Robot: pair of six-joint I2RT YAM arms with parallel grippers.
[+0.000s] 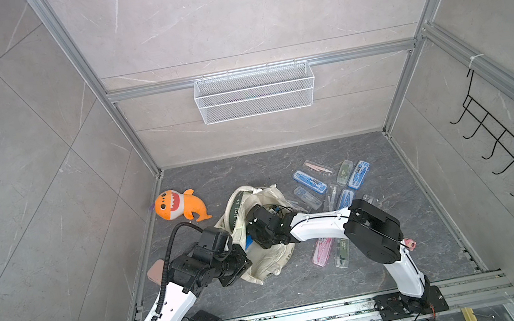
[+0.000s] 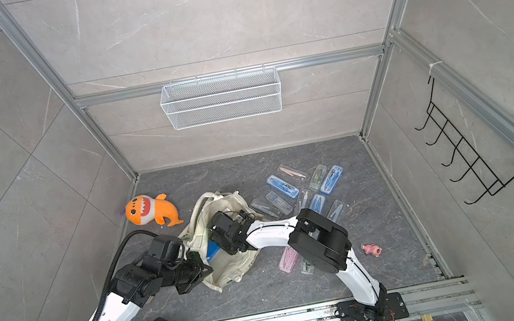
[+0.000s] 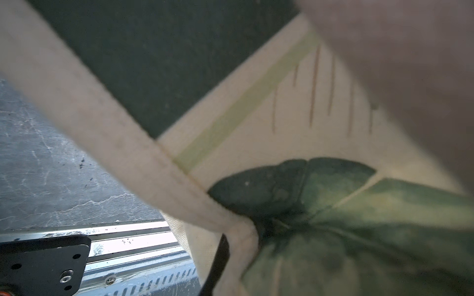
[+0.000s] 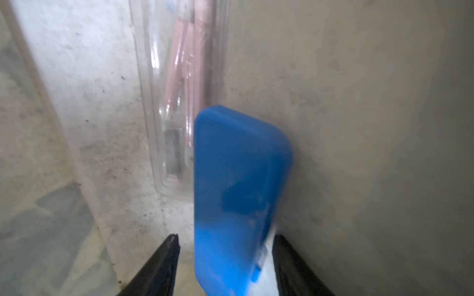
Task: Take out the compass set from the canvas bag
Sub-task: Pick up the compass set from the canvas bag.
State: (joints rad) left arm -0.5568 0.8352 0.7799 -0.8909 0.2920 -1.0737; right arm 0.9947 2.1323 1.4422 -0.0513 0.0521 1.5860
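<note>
The cream canvas bag (image 1: 269, 266) (image 2: 232, 273) lies crumpled mid-floor with its mouth held open. My left gripper (image 1: 237, 261) (image 2: 202, 271) is shut on the bag's near edge; in the left wrist view one black finger (image 3: 220, 258) shows against the cloth strap (image 3: 102, 128). My right gripper (image 1: 256, 238) (image 4: 225, 239) reaches inside the bag. It is open, with a finger on either side of a blue compass set case (image 4: 238, 179) (image 2: 212, 249) and a gap at each side. A clear case with a pink compass (image 4: 179, 89) lies deeper in the bag.
Several compass cases (image 1: 309, 182) lie on the floor right of the bag, and a pink one (image 1: 322, 251) sits under my right arm. An orange shark plush (image 1: 178, 205) lies at the left, a small pink toy (image 2: 371, 249) at the right. A wire basket (image 1: 254, 92) hangs on the back wall.
</note>
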